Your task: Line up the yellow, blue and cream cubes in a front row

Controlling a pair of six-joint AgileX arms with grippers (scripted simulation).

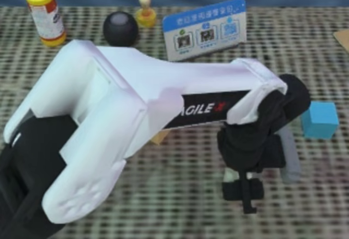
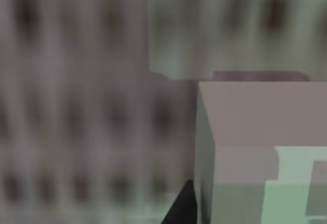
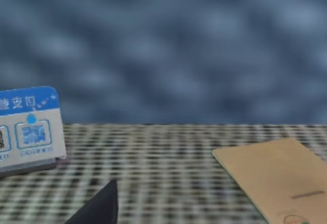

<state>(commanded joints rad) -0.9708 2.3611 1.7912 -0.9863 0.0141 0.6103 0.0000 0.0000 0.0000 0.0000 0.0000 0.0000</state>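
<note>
Since the left arm reaches right across the woven surface [image 1: 163, 206] from the top view's left, its left tool [image 1: 244, 192] hangs low over the front right of the middle, pointing straight down. The relation that matters is sideways. The blue cube [image 1: 320, 120] sits on the surface to the right of this tool and a little farther back, near but apart from it, with a grey part of the tool itself showing between them. Of the yellow cube [image 1: 161, 137] only a tan corner shows, under the forearm to the tool's left. A pale block fills the left wrist view just beside the camera; I judge it to be the cream cube [image 2: 255, 132], at or under the tool. Whether the tool is spread, pressed together or pinching that block I cannot tell. The left arm is plainly the nearer one to all three cubes. The right arm is out of the top view, and its wrist camera faces the blue-topped sign [image 3: 30, 129] and a tan booklet [image 3: 276, 175].
</note>
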